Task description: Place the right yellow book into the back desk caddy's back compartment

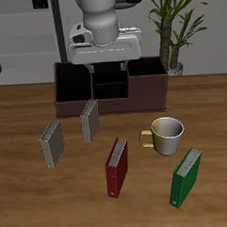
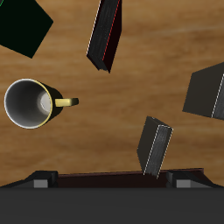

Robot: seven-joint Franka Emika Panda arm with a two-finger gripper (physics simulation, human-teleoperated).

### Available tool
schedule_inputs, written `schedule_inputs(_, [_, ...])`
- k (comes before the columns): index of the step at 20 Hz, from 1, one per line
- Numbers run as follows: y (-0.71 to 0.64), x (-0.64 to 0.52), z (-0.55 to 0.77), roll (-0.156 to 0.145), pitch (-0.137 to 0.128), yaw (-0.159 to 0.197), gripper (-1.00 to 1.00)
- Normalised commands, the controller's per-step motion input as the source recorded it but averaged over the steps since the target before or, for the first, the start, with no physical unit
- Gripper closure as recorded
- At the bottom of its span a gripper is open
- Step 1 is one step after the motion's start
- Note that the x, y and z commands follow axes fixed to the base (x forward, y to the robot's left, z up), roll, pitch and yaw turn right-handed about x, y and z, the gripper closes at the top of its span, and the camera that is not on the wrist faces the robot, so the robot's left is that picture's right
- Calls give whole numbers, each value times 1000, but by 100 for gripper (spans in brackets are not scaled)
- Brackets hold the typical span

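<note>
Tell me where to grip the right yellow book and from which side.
Grip the right yellow book by its upper edge, coming straight down from above. It stands on edge on the table. It is thin and both covers are free, so it can be pinched across its thickness, cover to cover.

Simulated home-office or study setting. Brown wood-grain tabletop [image 1: 26,200] carries long dark reddish-brown desk caddy [image 1: 71,85], several upright thin hardcover books, white mug with yellow handle [image 1: 167,134]. Green potted palm plant [image 1: 177,22] stands behind table. Pale grey walls beyond.
</note>
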Motion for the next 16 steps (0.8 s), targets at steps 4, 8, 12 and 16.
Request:
schedule_inputs(4, [-424, 182, 70, 19, -25, 36, -100])
schedule_inputs(8, [-354, 203, 49, 7, -32, 50, -100])
schedule_inputs(12, [-609, 302, 75, -37, -31, 0, -100])
schedule_inputs(16, [-591, 333, -26, -14, -50, 9, -100])
